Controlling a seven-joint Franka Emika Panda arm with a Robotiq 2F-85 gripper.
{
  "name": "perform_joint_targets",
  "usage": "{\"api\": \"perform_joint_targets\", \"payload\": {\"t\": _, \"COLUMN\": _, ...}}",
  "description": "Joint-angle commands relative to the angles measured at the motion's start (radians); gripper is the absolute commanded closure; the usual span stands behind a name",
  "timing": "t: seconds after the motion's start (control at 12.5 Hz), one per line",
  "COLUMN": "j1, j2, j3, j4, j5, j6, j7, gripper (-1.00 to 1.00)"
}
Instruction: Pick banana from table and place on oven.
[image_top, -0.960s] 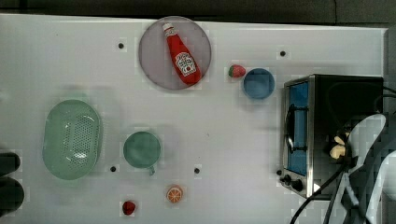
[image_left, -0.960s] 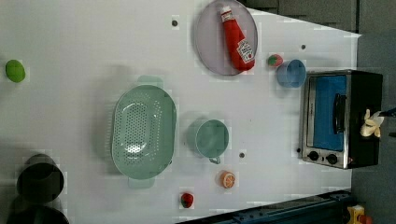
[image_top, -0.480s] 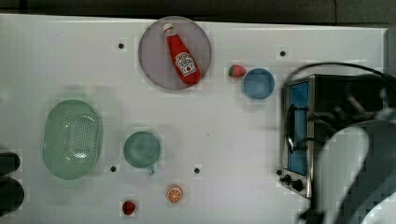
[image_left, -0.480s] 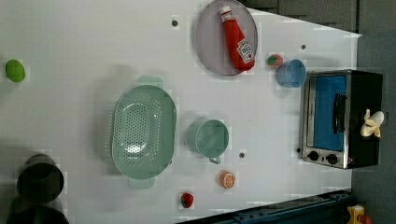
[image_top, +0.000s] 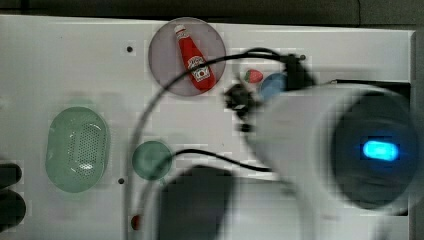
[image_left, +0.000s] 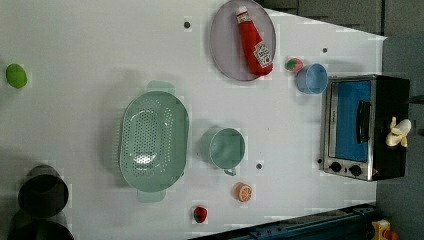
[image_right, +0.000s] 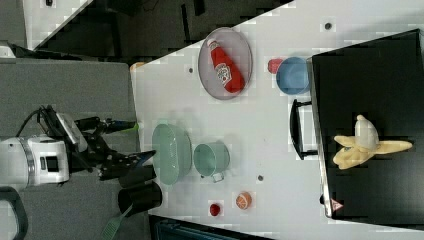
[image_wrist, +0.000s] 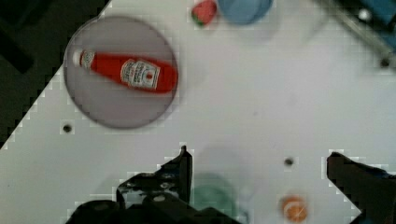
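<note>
now the arm has swung away from the oven (image_left: 367, 127) and hangs high over the white table (image_left: 90, 45). its gripper (image_wrist: 259, 175) points down, fingers (image_wrist: 180, 168) wide and empty. the banana (image_left: 398, 133) lies on the oven's black top.

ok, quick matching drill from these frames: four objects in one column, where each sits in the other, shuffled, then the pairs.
Things:
1. banana
2. ketchup bottle
3. orange slice
4. gripper

Places or states:
A. lying on the grey plate
B. open, above the table, nothing between its fingers
C. on the black top of the oven
D. on the bare table, near the green mug

Pairs: 1-C, 2-A, 3-D, 4-B
</note>
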Motion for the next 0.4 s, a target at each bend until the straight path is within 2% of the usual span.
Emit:
{"api": "perform_joint_targets", "payload": {"t": 0.08, "j1": -0.009, "j2": 0.015, "j3": 0.017, "j4": -0.03, "j5": -0.037, "j6": -0.012, "j7": 0.217, "gripper": -1.0}}
{"api": "perform_joint_targets", "payload": {"t": 0.24, "j1": -0.009, "j2": 0.009, "j3": 0.031, "j4": -0.03, "j5": -0.136, "j6": -0.012, "j7": 0.217, "gripper": -1.0}}
{"api": "perform_joint_targets", "payload": {"t": 0.4, "j1": -0.009, "j2": 0.009, "j3": 0.038, "j4": -0.03, "j5": -0.153, "j6": -0.012, "j7": 0.217, "gripper": -1.0}}
